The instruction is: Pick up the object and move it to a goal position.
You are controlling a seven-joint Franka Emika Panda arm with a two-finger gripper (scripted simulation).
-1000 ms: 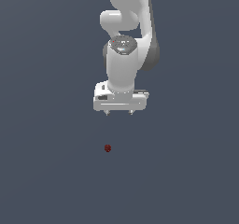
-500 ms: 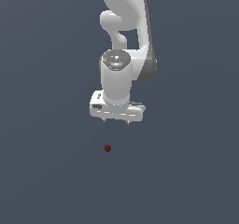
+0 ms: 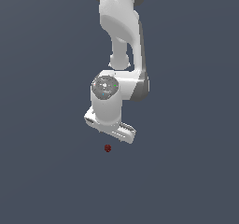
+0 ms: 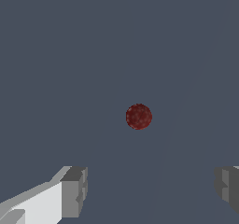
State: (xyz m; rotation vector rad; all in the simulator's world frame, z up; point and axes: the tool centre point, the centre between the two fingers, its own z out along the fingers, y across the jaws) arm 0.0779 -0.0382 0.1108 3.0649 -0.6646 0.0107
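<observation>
— Below the gripper (image 3: 110, 130), what lies on the surface (image 3: 42, 171)?
— One tiny dark red ball (image 3: 108, 148), round and faintly speckled, untouched.
— How does the gripper stand?
— Fingers (image 4: 73, 190) spread wide, the ball ahead of the gap between them, held by nothing.
— Any change?
— The gripper has dropped closer and turned; the ball has not moved.

No readable text, label, brand, number or sign is showing in either view. The white Panda arm (image 3: 122, 41) is carrying no lettering, and the small coloured dots on its grey wrist disc (image 3: 105, 86) are not forming any legible mark.
</observation>
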